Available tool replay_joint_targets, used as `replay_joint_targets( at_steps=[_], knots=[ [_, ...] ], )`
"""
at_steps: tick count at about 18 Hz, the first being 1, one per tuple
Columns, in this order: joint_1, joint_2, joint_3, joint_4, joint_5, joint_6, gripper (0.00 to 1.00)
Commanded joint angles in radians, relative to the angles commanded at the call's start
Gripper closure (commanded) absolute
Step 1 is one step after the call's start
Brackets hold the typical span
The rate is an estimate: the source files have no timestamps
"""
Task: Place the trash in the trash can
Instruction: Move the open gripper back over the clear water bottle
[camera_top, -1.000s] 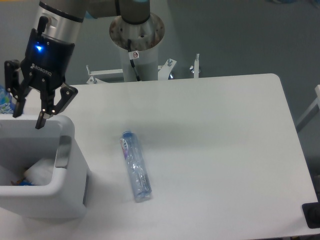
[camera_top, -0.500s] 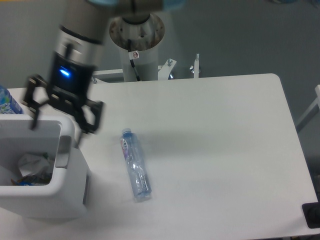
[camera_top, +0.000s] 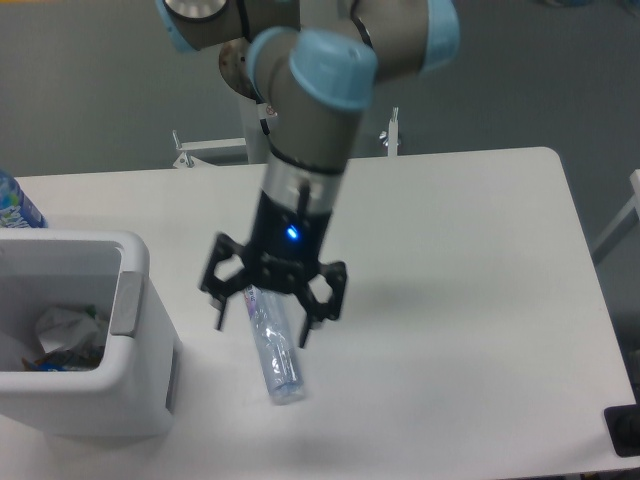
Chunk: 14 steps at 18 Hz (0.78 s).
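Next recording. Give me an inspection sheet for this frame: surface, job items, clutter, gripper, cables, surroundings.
Surface: white table, bare apart from the items below.
Job's things: crushed clear bottle lying flat on the table; white trash can at the left edge, crumpled white wrapper inside among other scraps.
Clutter: blue-labelled bottle partly visible behind the can.
Gripper: gripper open, fingers well above the bottle, not touching it.
Cables: black cable on the arm's pedestal.
Surroundings: grey floor, metal brackets behind the table.
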Motion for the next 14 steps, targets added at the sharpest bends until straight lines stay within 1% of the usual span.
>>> replay_joint_targets(
  at_steps=[2,4,6,7,11,14],
  knots=[
    [-0.012,-0.035,0.0,-0.005,0.013,0.002,0.0],
    [-0.018,-0.072,0.005,-0.006,0.055,0.002,0.0],
    [-0.048,-0.089,0.012,-0.006,0.114,0.002,0.0],
    [-0.051,-0.092,0.009,-0.008,0.126,0.002,0.0],
    [-0.061,-0.117,0.012,-0.063,0.157,0.002,0.0],
    [-0.078,-0.146,0.021,-0.081,0.201,0.002,0.0]
  ],
)
